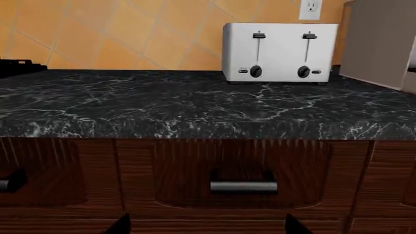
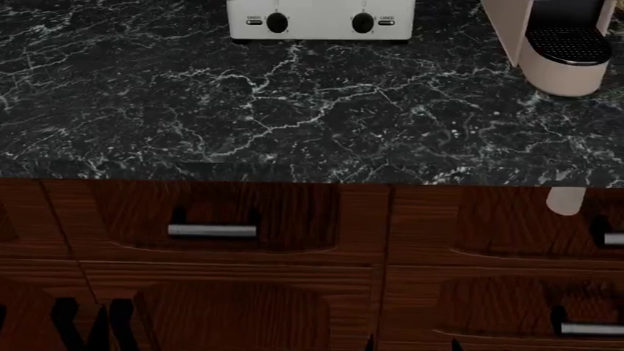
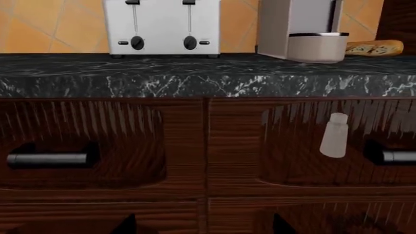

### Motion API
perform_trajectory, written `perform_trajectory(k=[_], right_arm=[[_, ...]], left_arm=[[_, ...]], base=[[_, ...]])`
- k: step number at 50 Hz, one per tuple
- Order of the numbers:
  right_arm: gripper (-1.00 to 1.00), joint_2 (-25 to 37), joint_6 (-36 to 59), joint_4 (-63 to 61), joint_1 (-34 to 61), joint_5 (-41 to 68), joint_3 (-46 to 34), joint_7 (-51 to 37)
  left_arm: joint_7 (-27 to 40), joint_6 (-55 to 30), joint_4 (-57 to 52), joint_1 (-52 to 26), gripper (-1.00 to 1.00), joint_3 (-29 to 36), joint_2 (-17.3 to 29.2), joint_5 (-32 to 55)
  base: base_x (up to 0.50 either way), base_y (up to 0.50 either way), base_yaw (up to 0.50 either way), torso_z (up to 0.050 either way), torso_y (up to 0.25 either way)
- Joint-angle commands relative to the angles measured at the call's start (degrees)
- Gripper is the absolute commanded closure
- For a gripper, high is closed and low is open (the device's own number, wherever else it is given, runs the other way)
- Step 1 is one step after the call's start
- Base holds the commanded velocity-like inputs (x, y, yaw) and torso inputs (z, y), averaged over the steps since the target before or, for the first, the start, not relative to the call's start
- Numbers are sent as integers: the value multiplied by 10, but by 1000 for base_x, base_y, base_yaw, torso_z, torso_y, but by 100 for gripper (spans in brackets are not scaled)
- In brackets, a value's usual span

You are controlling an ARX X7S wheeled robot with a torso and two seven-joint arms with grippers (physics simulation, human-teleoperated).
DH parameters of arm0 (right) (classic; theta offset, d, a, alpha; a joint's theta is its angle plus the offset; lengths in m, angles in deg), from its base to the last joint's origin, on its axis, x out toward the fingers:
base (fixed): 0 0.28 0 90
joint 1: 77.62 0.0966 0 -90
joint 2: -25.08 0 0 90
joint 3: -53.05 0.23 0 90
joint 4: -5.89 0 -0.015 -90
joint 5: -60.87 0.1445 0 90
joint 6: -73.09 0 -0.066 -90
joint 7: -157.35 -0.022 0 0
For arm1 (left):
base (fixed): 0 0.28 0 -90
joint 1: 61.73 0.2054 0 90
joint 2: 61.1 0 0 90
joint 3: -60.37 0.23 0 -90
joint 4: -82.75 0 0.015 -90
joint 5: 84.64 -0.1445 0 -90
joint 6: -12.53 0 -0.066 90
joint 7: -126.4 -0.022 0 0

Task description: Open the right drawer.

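The right drawer (image 2: 487, 227) is a dark reddish-brown front under the black marble counter, and it is shut. Its silver bar handle (image 2: 614, 238) shows at the head view's right edge. In the right wrist view the drawer (image 3: 305, 161) fills the right half, with its handle (image 3: 398, 156) at the edge. My right gripper (image 3: 204, 225) is open and empty. It hangs in front of the seam between the two drawers, short of the wood, and shows low in the head view (image 2: 411, 344). My left gripper (image 1: 208, 226) is open and empty, facing the narrower drawer (image 1: 244, 165).
The narrower left drawer (image 2: 215, 219) has its own silver handle (image 2: 212, 231). A small pale bottle-shaped object (image 3: 334, 135) shows in front of the right drawer. A white toaster (image 2: 322, 18) and a beige coffee machine (image 2: 556, 51) stand on the counter (image 2: 292, 110). More panels lie below.
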Motion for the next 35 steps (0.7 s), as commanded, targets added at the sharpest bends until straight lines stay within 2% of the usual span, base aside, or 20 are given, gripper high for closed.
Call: perform_trajectory(k=[1, 19, 35], right_arm=[[-100, 8, -5, 2, -1, 8, -8, -10], [-100, 19, -10, 2, -3, 18, -19, -23], [-100, 26, -12, 1, -5, 25, -27, -33]], left_arm=[[6, -19, -33, 10, -100, 0, 7, 8], [33, -91, -92, -4, -100, 10, 17, 27], [47, -115, -107, -12, -100, 8, 25, 46]], base=[[-8, -273, 0, 0, 0], [-7, -279, 0, 0, 0], [-8, -280, 0, 0, 0]])
